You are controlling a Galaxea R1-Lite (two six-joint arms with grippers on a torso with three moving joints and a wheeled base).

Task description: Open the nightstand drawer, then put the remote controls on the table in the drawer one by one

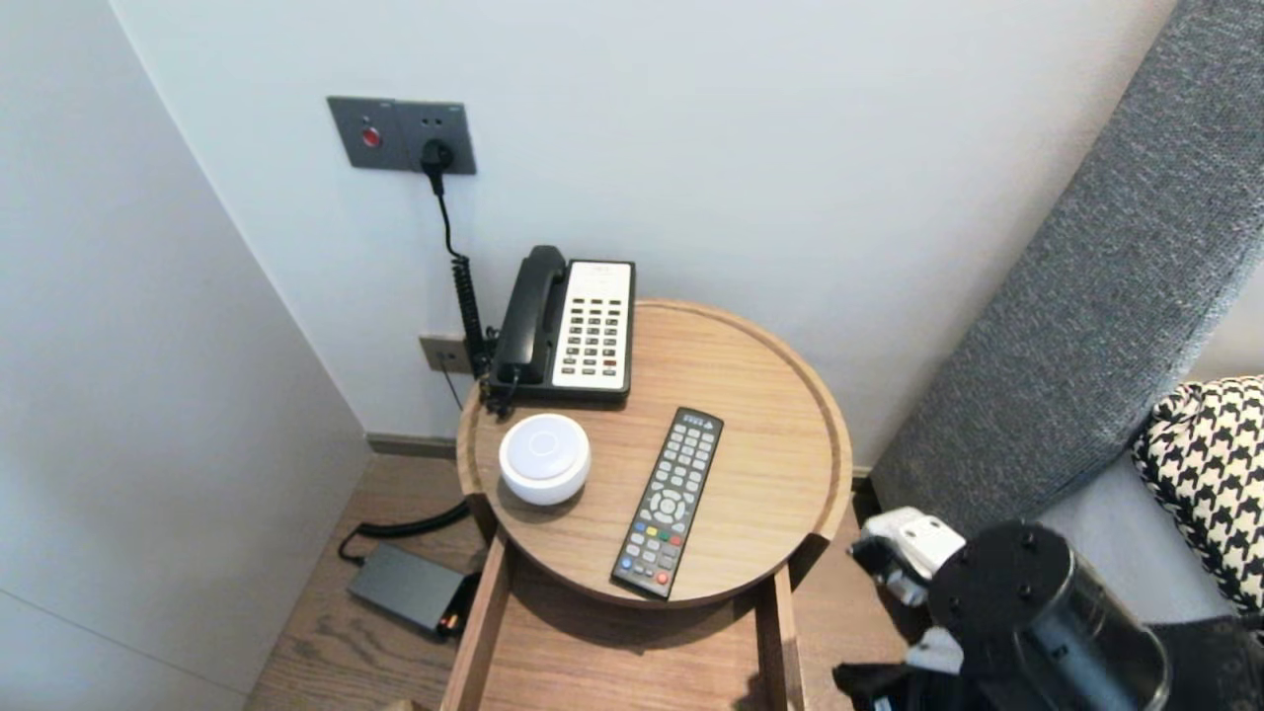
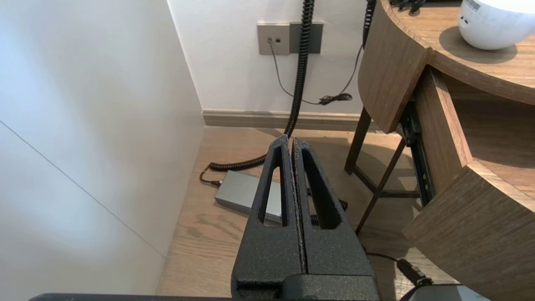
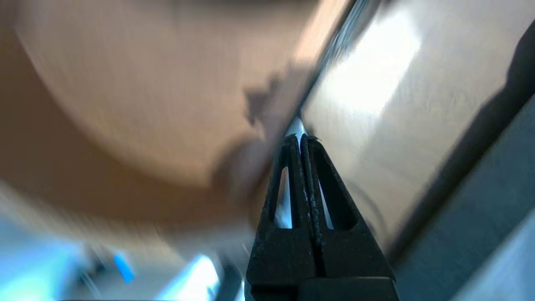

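The worktop is bare along its right edge. The phone blocks the back-left edge, the white dome the left, and the remote the middle.

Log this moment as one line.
left gripper: shut, empty, parked low | right gripper: shut, empty, beside table | on table: remote, phone, speaker | drawer: open

My black pointed right gripper is speckled matte. The round wooden table is light brown, finely grained; the long plastic remote black with grey and coloured buttons; the fabric cushion black-and-white houndstooth.
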